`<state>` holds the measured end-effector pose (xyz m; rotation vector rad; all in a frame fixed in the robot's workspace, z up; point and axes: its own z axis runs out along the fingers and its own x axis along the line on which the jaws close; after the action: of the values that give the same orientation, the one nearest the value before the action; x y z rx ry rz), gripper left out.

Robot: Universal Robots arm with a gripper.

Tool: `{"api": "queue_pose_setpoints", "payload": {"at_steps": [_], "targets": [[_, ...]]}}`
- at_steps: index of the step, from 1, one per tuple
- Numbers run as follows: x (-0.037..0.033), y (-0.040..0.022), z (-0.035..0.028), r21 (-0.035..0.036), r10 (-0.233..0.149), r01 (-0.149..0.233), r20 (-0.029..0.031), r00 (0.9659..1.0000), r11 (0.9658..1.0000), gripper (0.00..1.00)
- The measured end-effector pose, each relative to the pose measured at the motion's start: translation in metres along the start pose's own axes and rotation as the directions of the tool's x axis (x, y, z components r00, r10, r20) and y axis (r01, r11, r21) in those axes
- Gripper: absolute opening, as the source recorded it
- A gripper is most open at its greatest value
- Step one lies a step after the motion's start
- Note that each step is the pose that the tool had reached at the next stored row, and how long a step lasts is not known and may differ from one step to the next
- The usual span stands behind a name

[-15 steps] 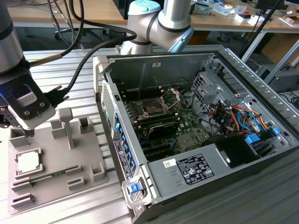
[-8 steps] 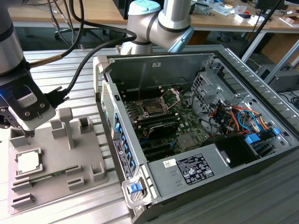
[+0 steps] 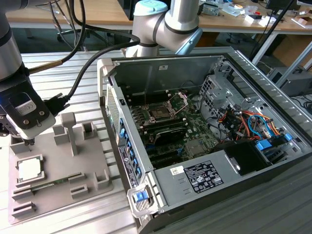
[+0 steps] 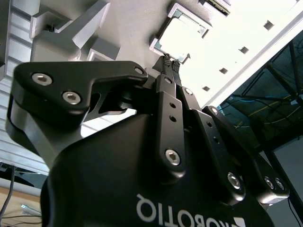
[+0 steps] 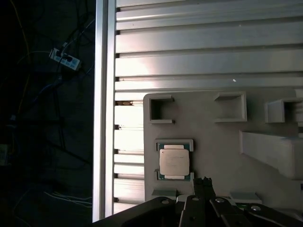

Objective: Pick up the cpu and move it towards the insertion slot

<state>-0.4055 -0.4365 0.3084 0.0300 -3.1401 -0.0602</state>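
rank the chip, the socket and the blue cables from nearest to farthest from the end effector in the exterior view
1. Chip, in the grey tray close by the end effector, at the exterior view's left.
2. Socket, inside the computer case, mid-picture.
3. Blue cables, at the case's far end, exterior view's right.

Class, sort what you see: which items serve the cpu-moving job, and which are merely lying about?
Job: small silvery square cpu; dark metal-framed insertion slot; black gripper.
Lying about: blue and orange cables; long black memory slots; wooden desk.
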Motion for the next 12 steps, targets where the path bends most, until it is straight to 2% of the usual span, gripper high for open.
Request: {"api": "queue_pose_setpoints", "payload": {"at_steps": [12], "targets": [[0.0013,-0.0001,0.0023,0.0,0.0,0.0,0.0,1.0,1.0,0.11]]}}
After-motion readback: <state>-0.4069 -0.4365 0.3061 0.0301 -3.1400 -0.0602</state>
